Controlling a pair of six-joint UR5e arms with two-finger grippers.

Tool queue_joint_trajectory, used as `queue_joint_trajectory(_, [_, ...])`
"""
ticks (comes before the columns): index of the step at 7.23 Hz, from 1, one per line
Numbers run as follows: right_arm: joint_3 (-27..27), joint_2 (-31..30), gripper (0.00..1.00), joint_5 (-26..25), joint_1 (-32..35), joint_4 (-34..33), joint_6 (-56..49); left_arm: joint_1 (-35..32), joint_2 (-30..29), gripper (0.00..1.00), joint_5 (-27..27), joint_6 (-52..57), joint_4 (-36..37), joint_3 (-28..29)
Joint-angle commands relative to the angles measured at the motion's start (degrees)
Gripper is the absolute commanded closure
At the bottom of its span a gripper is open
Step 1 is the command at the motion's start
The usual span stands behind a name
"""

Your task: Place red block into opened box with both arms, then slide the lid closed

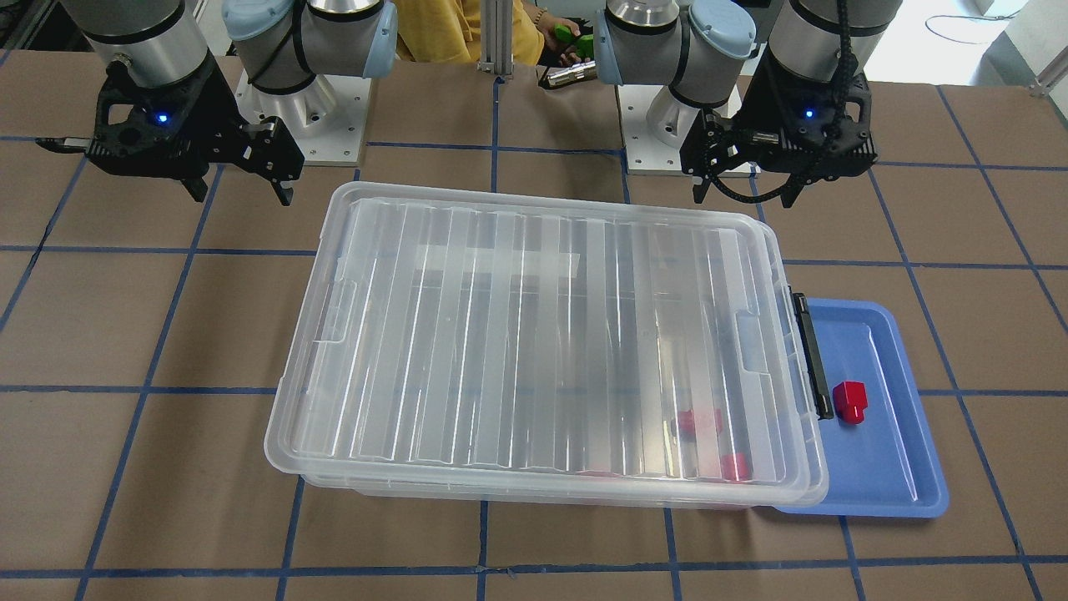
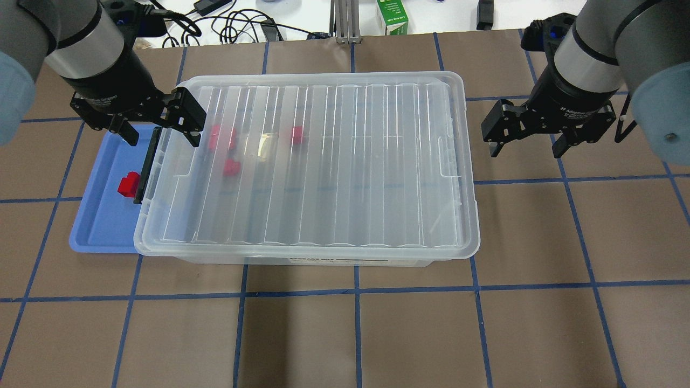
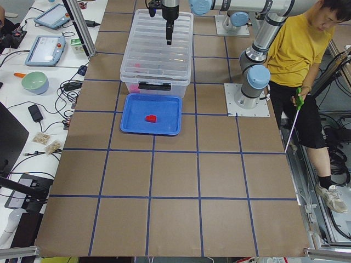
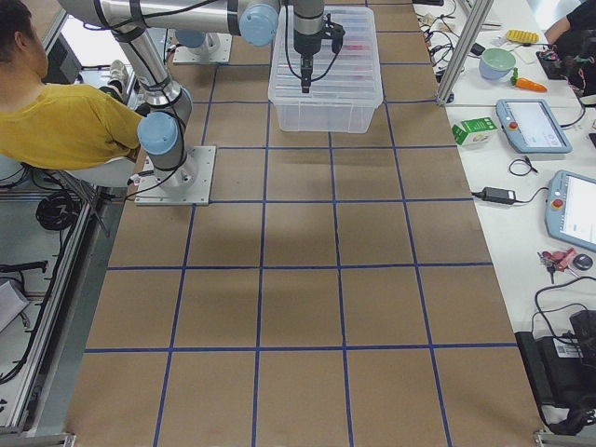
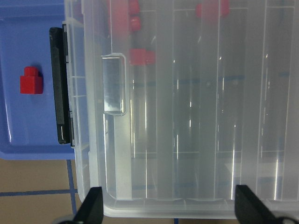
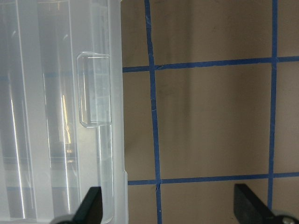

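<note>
One red block [image 1: 849,401] [image 2: 128,185] [image 5: 31,83] lies on the blue tray [image 1: 884,451] [image 2: 102,226], just outside the box's black latch [image 1: 813,355] [image 2: 146,164]. The clear lid [image 1: 542,334] [image 2: 323,161] [image 5: 210,116] rests on the box [image 2: 323,261] and covers it; a few more red blocks [image 2: 222,137] show blurred through it. My left gripper [image 2: 161,139] [image 1: 743,199] hangs open over the latch end of the lid. My right gripper [image 2: 524,151] [image 1: 244,194] hangs open over bare table, just past the box's other short end. Both hold nothing.
The blue tray is beside the box's latch end. A person in a yellow shirt [image 3: 301,49] sits behind the robot bases [image 1: 309,125]. Cables, tablets and a green carton [image 2: 392,16] lie on the white bench beyond the table.
</note>
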Motion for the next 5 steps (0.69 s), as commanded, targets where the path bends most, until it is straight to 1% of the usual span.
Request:
queue_joint_trajectory(1, [0.1,-0.1,0.00,0.0,0.0,0.0,0.0,-0.1,0.1,0.00,-0.1,0.0,-0.1,0.0])
queue_joint_trajectory(5, [0.8,0.9,0.00,1.0,0.0,0.3,-0.3,-0.2,0.4,0.00,-0.1,-0.2,-0.1,-0.3])
